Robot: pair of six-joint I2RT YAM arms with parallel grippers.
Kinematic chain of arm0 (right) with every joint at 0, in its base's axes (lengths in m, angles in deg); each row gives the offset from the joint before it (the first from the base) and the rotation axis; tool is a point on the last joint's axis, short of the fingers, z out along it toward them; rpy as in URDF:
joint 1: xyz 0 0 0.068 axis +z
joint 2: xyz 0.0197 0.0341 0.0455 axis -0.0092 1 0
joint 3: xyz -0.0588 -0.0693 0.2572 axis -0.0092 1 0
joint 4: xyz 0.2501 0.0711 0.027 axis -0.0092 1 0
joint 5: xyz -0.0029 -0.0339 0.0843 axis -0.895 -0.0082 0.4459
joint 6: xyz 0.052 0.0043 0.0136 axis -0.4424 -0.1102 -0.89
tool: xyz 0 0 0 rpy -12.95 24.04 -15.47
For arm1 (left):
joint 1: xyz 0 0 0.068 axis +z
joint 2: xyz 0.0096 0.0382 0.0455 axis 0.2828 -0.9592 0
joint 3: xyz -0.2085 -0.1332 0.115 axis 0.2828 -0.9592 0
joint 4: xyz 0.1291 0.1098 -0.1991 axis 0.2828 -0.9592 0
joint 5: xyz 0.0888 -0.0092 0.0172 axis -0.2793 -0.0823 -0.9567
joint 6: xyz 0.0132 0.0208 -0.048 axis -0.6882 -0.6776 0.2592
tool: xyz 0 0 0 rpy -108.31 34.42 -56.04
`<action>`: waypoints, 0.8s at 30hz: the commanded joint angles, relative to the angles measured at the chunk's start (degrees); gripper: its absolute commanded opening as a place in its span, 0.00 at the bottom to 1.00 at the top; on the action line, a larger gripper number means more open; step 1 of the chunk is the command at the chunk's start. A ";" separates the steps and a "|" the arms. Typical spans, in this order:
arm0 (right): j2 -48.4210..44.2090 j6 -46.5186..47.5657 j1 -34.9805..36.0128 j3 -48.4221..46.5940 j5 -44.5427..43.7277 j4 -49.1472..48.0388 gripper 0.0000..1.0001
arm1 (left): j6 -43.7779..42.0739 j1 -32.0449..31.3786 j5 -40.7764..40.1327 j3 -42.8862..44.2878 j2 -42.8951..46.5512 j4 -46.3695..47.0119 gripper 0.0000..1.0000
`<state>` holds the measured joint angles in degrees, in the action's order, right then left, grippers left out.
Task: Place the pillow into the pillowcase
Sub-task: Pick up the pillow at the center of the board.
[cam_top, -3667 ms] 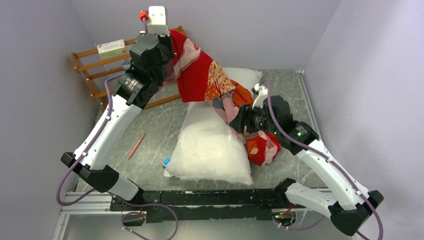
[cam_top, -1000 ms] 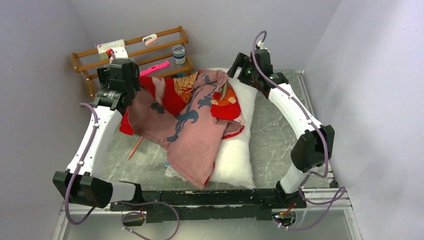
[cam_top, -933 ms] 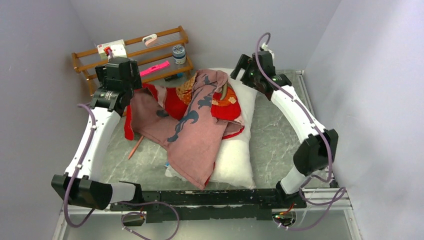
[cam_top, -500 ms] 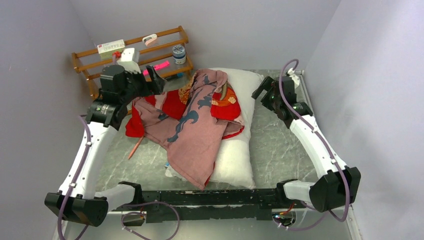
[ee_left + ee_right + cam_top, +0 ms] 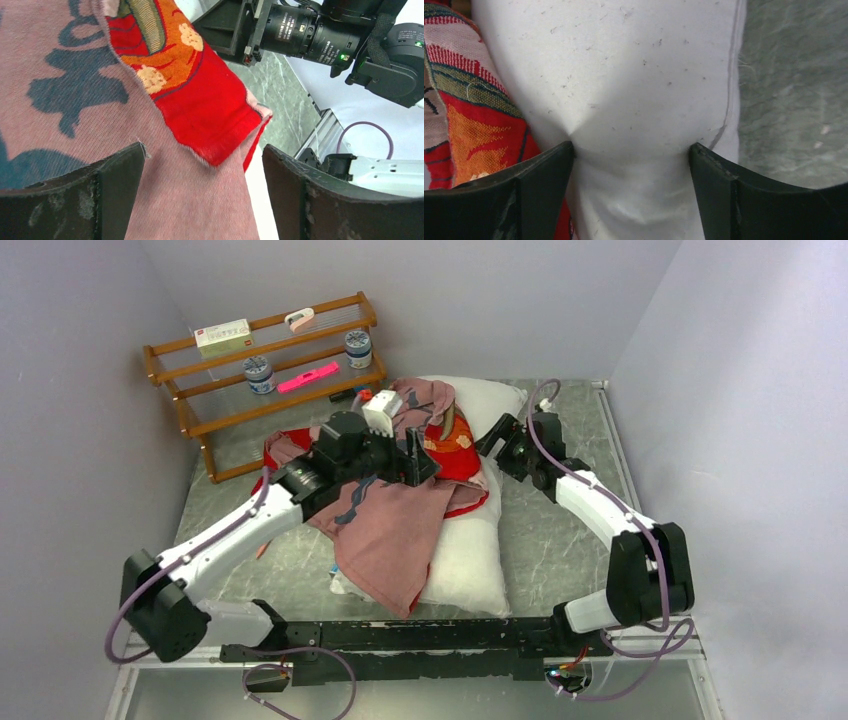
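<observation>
The white pillow (image 5: 466, 560) lies lengthwise on the table, its far end near the back wall. The pillowcase (image 5: 385, 530) is draped in a heap over its left half, pale pink reverse up with red folds showing. My left gripper (image 5: 428, 465) hovers open just above the pillowcase (image 5: 190, 200), with a red folded corner (image 5: 210, 115) ahead of its fingers. My right gripper (image 5: 492, 440) is open at the pillow's right side. Its fingertips (image 5: 549, 165) press into the pillow (image 5: 624, 75) and pucker the fabric. The pillowcase edge (image 5: 459, 115) shows at the left there.
A wooden rack (image 5: 200, 390) at the back left holds a box, two jars (image 5: 258, 372) and a pink item (image 5: 308, 377). Grey marble table (image 5: 794, 100) lies right of the pillow. Walls close in on three sides. The arms' mounting rail (image 5: 400, 635) runs along the near edge.
The pillowcase, held up earlier, now lies dropped on the pillow. My left arm swung from the rack rightward over the pillowcase. My right arm came down from the far end to the pillow's right edge.
</observation>
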<state>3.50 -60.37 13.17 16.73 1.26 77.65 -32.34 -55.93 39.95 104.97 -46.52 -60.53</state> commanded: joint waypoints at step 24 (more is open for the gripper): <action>-6.26 37.60 -0.03 -35.64 -33.48 33.24 0.00 | -9.30 -2.08 -34.87 31.75 -17.23 -5.93 0.05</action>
<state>0.14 -33.90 14.24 -9.26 -18.45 106.57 -36.99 -58.38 15.47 130.92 -64.01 -61.51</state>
